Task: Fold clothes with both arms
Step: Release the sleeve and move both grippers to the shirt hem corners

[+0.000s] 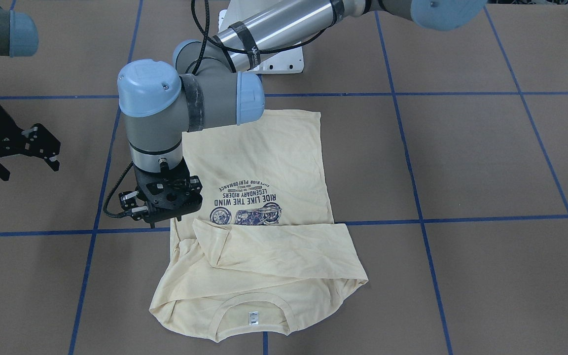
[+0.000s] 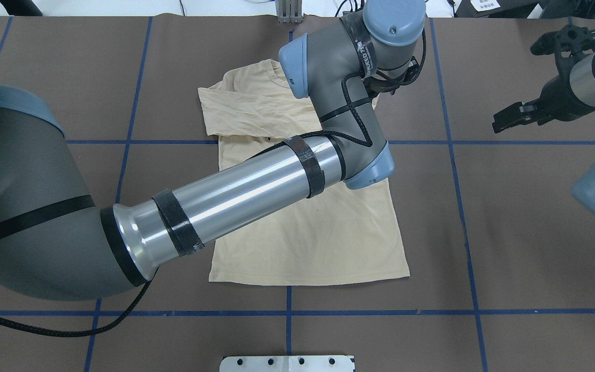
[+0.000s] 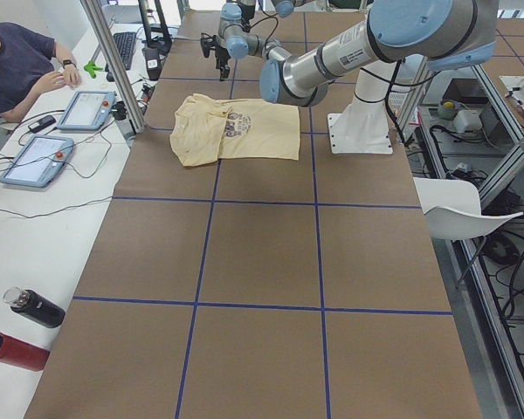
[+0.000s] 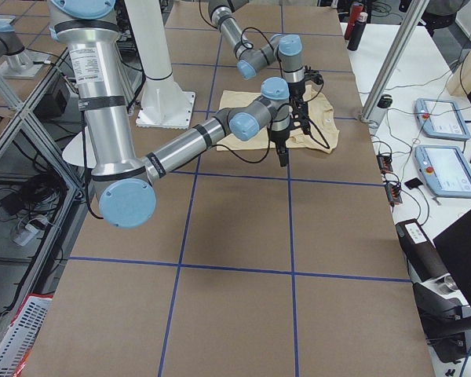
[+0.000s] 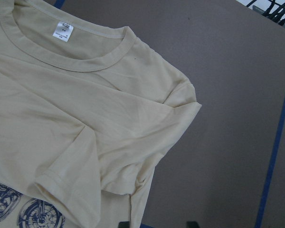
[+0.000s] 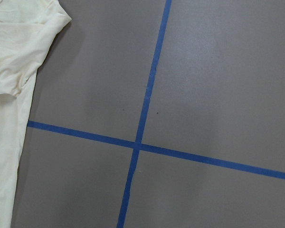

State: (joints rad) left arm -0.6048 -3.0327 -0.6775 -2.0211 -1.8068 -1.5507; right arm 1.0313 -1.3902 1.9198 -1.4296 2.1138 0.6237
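Your left end effector (image 1: 164,221) hangs open and empty over the shirt (image 1: 264,148); your right end effector (image 1: 27,170) is open, away from it.

Even bright light, faint shadows, perhaps grainy

Shirt (image 2: 328,243): pale yellow, lying flat, both sleeves (image 2: 240,113) folded across it.
Left arm (image 2: 246,194): reaches over the shirt.
Right gripper (image 2: 522,85): wide apart, away from the shirt.
Table (image 2: 535,232): brown, with blue lines (image 2: 380,312).
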